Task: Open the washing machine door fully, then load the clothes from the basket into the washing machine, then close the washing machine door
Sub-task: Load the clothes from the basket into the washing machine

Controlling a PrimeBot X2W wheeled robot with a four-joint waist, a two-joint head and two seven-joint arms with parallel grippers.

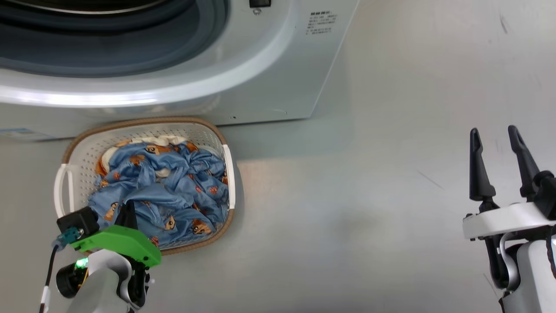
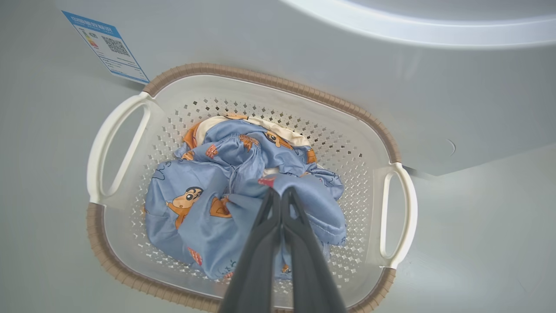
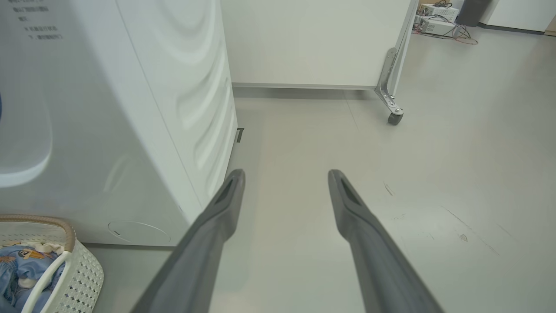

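Pinching crumpled blue cartoon-print clothes (image 2: 195,226) in basket (image 2: 278,82), left gripper (image 2: 278,192) clenched; right gripper (image 1: 493,129) released.

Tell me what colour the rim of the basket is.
The basket has a brown, woven-look rim; the left wrist view shows it best.

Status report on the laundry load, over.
Left gripper shut on clothes in basket. Right gripper open, empty, over floor. Washing machine open, nothing blocking.

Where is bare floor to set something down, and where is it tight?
Bare floor lies between the basket and the right gripper, and beside the washing machine's side wall. Tight: inside the basket, full of clothes, left gripper shut on them.
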